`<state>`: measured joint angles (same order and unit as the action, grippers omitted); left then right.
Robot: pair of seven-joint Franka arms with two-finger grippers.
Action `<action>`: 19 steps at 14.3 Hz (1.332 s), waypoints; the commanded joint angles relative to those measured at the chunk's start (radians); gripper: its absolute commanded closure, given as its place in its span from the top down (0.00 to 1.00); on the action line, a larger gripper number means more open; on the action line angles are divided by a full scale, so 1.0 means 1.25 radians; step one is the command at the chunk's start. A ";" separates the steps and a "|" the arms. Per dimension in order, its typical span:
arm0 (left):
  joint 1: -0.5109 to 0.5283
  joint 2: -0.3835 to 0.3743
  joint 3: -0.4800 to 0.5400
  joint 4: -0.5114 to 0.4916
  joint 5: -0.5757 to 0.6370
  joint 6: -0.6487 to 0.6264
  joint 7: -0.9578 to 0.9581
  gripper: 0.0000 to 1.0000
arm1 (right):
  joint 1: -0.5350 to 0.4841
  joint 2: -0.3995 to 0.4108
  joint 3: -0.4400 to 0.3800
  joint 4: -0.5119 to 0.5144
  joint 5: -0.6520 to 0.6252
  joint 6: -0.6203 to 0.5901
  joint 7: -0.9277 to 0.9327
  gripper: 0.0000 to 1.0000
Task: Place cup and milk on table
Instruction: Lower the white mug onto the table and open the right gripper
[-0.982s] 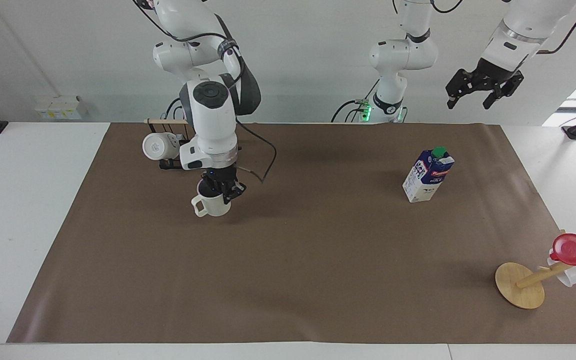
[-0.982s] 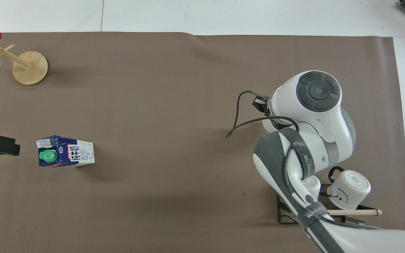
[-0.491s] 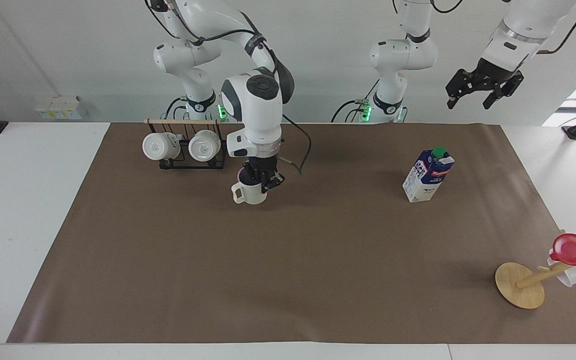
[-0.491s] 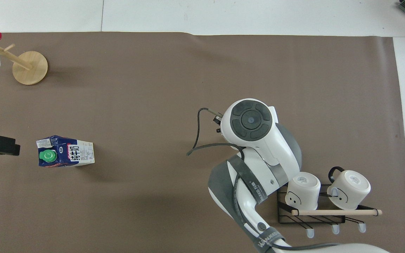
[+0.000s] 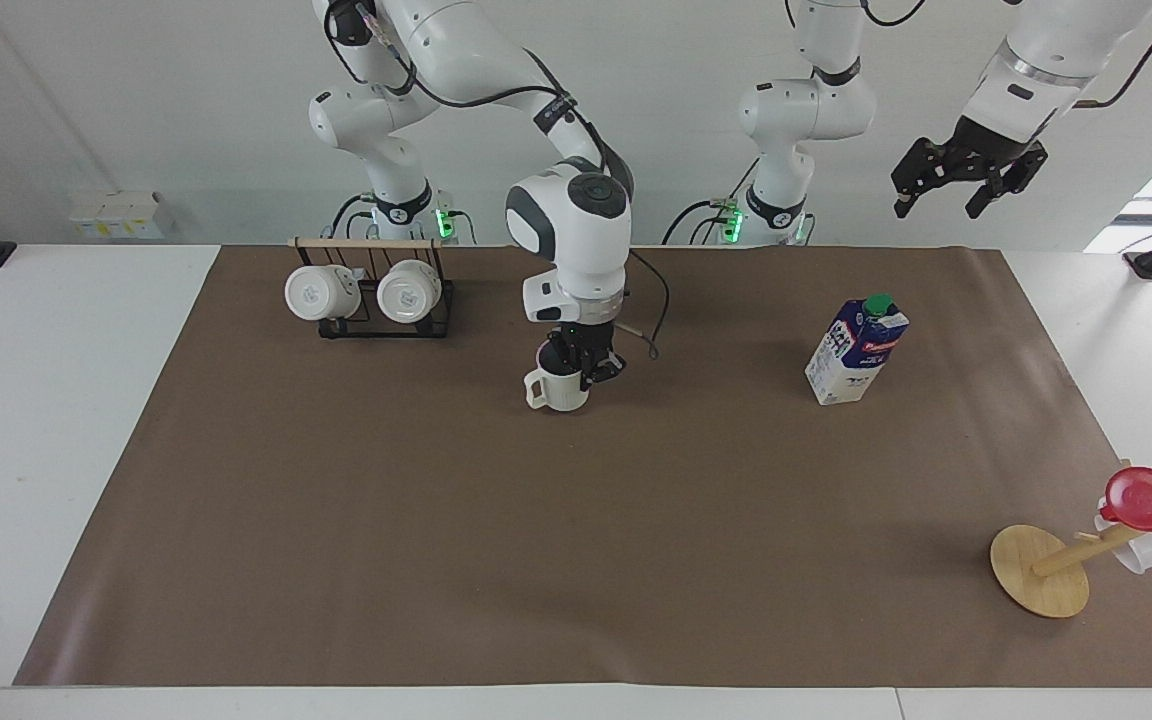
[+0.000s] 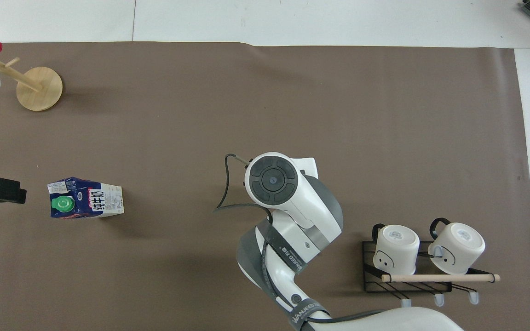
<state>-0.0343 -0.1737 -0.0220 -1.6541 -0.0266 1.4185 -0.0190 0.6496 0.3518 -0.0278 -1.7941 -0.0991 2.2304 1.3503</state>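
Counter [image 5: 56,420] of white carries a broad brown paper sheet [image 5: 576,560] across most of its surface, and the rack, milk and mug tree stand on that sheet. Above it the right arm bends down toward the middle of the sheet, and its right end effector [image 5: 581,366] is clamped on the rim of the cup [image 5: 558,388], an off-white mug held upright, its squared handle turned toward the right arm's end; whether its base touches the sheet cannot be told. In the overhead view the arm's wrist hides the cup entirely. The left arm waits raised off the left arm's end of the counter, its left end effector [image 5: 966,178] hanging with fingers spread and nothing between them. A black wire rack [image 5: 381,322] with a wooden rail stands near the right arm's base and carries two white mugs [image 5: 366,292] on their sides. The milk [image 5: 856,350] stands upright toward the left arm's end, green cap on top, well apart from the cup. A wooden mug tree [image 5: 1041,570] stands upright at that end, farther from the robots, bearing a red cup [image 5: 1151,500].
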 commanded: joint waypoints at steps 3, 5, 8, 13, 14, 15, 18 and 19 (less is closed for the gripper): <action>0.010 0.005 -0.006 0.018 0.003 -0.018 -0.004 1.00 | 0.003 0.038 -0.001 0.018 -0.037 0.048 0.019 0.00; 0.010 0.005 -0.006 0.018 0.002 -0.018 -0.004 1.00 | 0.002 0.038 -0.001 0.017 -0.048 0.052 0.019 0.00; 0.002 0.005 -0.007 0.018 0.003 -0.018 -0.006 1.00 | 0.002 0.038 0.000 0.014 -0.048 0.061 0.019 0.00; 0.009 0.005 -0.006 0.018 0.003 -0.018 -0.004 1.00 | 0.003 0.038 0.000 0.007 -0.051 0.068 -0.021 0.00; 0.011 0.005 -0.005 0.018 0.003 -0.018 -0.001 1.00 | 0.003 0.038 0.000 0.004 -0.051 0.069 -0.025 0.00; 0.014 0.005 -0.002 0.018 0.004 -0.018 -0.001 1.00 | 0.003 0.038 0.000 0.001 -0.051 0.069 -0.035 0.00; 0.020 0.005 -0.002 0.018 0.004 -0.016 -0.003 1.00 | 0.003 0.035 0.001 -0.005 -0.051 0.070 -0.053 0.00; 0.021 0.006 -0.002 0.019 0.005 -0.014 0.000 1.00 | 0.004 0.034 0.001 -0.005 -0.051 0.070 -0.053 0.00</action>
<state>-0.0302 -0.1737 -0.0118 -1.6541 -0.0266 1.4185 -0.0190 0.6541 0.3950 -0.0265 -1.7903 -0.1417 2.2974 1.2991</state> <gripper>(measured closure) 0.000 0.956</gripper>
